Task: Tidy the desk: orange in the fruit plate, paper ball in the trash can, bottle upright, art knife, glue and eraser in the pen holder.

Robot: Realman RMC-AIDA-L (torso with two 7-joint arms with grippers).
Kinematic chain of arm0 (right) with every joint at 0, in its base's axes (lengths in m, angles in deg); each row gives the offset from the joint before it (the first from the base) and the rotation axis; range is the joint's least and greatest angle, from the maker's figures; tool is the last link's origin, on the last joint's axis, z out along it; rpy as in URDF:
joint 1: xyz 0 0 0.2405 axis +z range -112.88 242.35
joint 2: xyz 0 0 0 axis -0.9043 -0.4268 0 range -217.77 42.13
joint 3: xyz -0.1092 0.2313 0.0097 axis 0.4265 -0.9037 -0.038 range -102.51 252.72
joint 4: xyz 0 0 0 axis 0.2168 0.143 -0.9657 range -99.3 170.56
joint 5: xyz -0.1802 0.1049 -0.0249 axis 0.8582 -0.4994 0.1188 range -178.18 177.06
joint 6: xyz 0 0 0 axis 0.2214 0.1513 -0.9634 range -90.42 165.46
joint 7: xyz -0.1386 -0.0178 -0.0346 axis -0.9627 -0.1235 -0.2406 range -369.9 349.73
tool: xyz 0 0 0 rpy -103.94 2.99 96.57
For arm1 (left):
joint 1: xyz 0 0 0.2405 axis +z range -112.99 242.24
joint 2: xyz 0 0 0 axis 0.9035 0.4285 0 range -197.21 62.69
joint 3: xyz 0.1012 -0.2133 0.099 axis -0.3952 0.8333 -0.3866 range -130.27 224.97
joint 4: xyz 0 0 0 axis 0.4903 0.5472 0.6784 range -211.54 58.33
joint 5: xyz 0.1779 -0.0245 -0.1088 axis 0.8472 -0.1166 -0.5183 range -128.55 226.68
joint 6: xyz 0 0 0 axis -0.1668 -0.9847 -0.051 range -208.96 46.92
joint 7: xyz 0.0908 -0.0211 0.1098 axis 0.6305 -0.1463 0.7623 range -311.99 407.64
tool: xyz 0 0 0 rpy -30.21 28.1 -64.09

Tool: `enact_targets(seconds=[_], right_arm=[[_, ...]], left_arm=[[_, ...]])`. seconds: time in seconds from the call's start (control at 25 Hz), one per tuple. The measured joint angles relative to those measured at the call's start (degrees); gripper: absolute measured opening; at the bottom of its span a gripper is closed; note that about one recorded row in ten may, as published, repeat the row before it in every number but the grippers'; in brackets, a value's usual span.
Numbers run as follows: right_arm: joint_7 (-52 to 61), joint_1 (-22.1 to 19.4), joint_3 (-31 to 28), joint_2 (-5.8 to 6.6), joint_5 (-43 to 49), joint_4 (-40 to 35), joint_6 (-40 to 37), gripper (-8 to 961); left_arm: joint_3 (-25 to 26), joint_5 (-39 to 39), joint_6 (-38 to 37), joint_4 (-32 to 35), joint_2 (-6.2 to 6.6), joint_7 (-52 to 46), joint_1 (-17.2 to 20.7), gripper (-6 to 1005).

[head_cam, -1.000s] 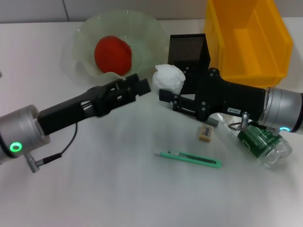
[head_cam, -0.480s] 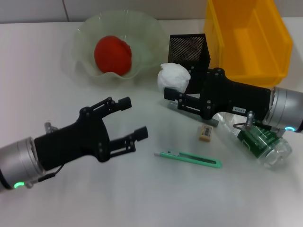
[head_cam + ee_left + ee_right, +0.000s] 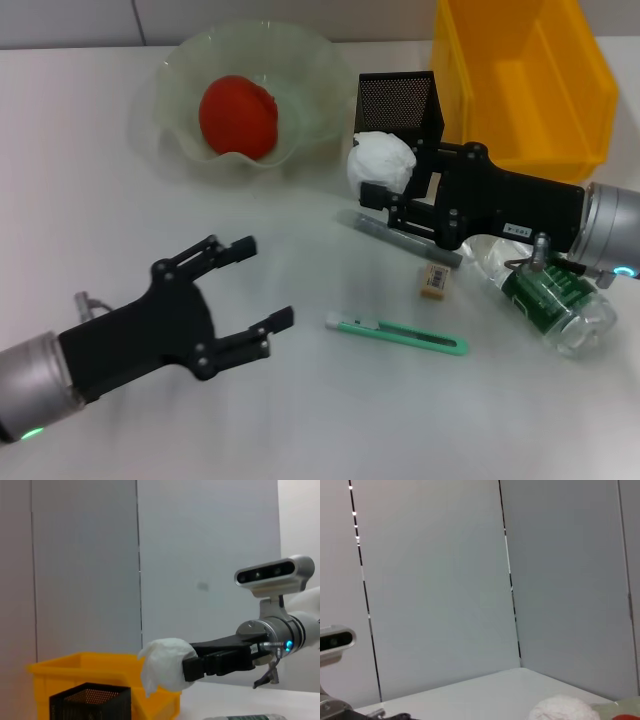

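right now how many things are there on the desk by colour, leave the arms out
red: 1, orange
white: 1, paper ball
yellow: 1, bin
black: 1, pen holder
green: 2, knife, bottle
pale clear: 1, plate
grey: 1, glue
tan: 1, eraser
total: 9

no legible text, labels too small

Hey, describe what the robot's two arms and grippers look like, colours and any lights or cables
Both are matte black grippers on silver-grey cylindrical wrists, the left with a green light ring and the right with a blue one. The left gripper has thin linkage fingers with flat pads. The right gripper has a blocky black body with a small white label and a metal connector near the wrist.
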Motion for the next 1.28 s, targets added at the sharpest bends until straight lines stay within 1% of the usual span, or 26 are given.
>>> enact_targets(seconds=[0.04,0.08,0.12,0.16,0.2,0.24,0.28,0.32,0.36,0.4,0.52,1.28], right_arm=[[0.00,-0.12,-0.03,0.00,0.00,-0.09,0.00,516],[0.00,-0.21,-0.08,0.00,0.00,-0.16,-0.03,516],[0.00,-0.28,-0.11,0.00,0.00,-0.18,-0.11,516],[0.00,-0.33,-0.14,0.01,0.00,-0.19,-0.19,516],[0.00,-0.36,-0.14,0.03,0.00,-0.21,-0.23,516],[0.00,-0.41,-0.15,0.05,0.00,-0.25,-0.25,516],[0.00,-0.50,-0.16,0.06,0.00,-0.31,-0.28,516],[0.00,-0.53,-0.16,0.06,0.00,-0.32,-0.29,516],[0.02,-0.59,-0.16,0.06,0.00,-0.37,-0.33,516],[0.14,-0.68,-0.17,0.07,0.00,-0.49,-0.44,516],[0.76,-0.85,-0.17,0.08,0.00,-1.01,-0.57,516],[1.64,-1.04,0.26,0.09,0.01,-1.65,-1.20,515]], left_arm=[[0.26,0.00,-0.68,0.08,0.26,-0.38,0.64,815],[0.26,0.00,-0.68,0.08,0.26,-0.38,0.64,815],[0.52,0.00,-1.30,0.13,0.55,-0.81,1.25,815],[0.96,0.01,-2.38,0.27,1.25,-1.91,2.17,814],[0.96,0.01,-2.38,0.27,1.25,-1.91,2.17,814],[1.17,0.06,-3.27,0.28,1.92,-2.74,2.48,814],[1.17,0.06,-3.27,0.28,1.92,-2.74,2.48,814],[1.37,0.19,-4.19,0.18,2.72,-3.65,2.79,814],[1.48,0.30,-5.26,0.00,3.89,-4.65,3.30,814],[1.48,0.31,-5.33,0.06,4.10,-4.67,3.63,814],[1.43,0.35,-5.13,0.42,4.16,-4.08,4.23,814],[1.03,2.22,-4.85,0.34,4.01,-3.92,4.01,814]])
